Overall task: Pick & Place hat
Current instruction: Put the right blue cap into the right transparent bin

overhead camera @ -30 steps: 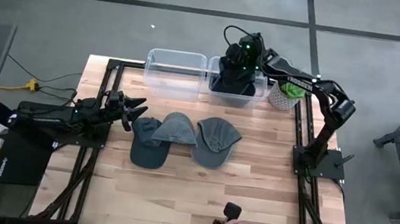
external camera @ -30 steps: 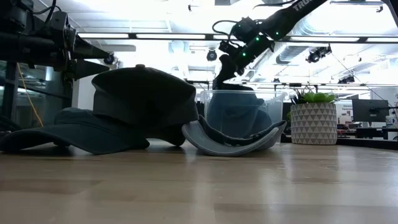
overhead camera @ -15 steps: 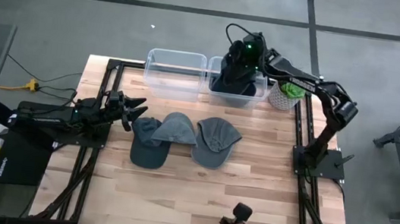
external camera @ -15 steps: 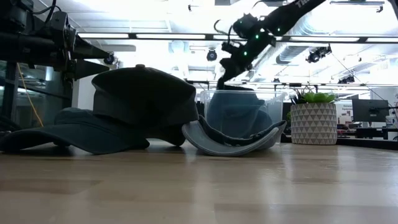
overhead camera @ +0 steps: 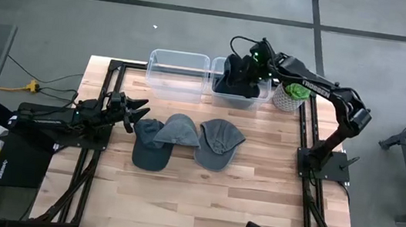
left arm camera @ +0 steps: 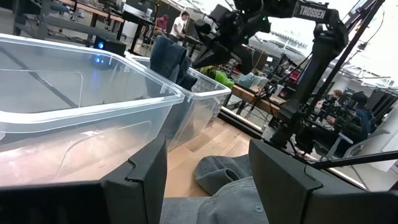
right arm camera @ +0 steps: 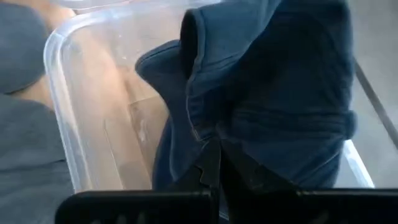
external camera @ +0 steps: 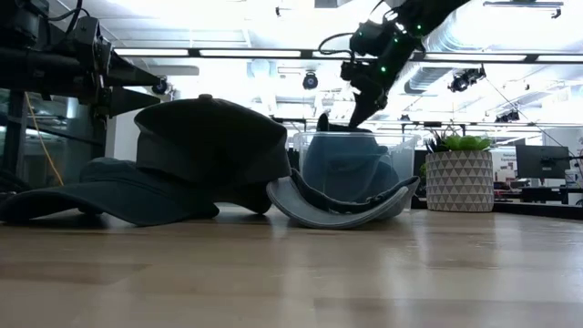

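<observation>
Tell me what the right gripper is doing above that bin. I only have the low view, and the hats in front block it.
Observer: The right wrist view shows the right gripper shut on the dark blue hat, pinching its fabric inside the right bin.
Operator: Report the left arm's position too.
Observer: From above, the left gripper waits open at the table's left side, close beside the leftmost hat of the row.
</observation>
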Motion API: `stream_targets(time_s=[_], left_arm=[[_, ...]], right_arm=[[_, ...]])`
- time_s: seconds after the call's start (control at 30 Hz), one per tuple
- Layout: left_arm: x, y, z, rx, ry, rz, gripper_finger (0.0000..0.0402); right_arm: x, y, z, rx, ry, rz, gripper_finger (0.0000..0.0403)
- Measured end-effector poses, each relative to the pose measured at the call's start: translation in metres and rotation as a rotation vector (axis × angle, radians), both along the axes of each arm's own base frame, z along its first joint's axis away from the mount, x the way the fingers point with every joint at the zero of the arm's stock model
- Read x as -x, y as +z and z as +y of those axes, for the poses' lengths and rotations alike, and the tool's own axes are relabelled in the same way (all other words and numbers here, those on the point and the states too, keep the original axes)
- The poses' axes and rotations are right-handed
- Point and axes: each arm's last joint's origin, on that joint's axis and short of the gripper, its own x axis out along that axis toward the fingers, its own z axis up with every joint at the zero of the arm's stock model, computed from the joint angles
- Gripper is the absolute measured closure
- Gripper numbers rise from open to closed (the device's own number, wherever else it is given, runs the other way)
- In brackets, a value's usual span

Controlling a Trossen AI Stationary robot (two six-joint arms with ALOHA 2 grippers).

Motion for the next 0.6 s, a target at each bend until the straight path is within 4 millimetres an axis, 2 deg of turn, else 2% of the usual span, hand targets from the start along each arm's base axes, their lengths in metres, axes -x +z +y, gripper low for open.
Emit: stream_targets(time_s=[0.23, 0.4, 0.6], left_arm=[[0.0, 0.0, 0.0, 0.0, 0.0, 0.0, 0.0209], [0.0, 0.0, 0.0, 0.0, 0.0, -0.001, 0.0209], [0.0, 0.0, 0.0, 0.0, 0.0, 0.0, 0.0209]], right_arm=[[0.01, -0.023, -0.019, 0.076, -0.071, -0.042, 0.0403], [0.017, -0.037, -0.029, 0.22, -0.23, -0.009, 0.0403], [0.019, -0.042, -0.032, 0.272, -0.326, -0.028, 0.0403]])
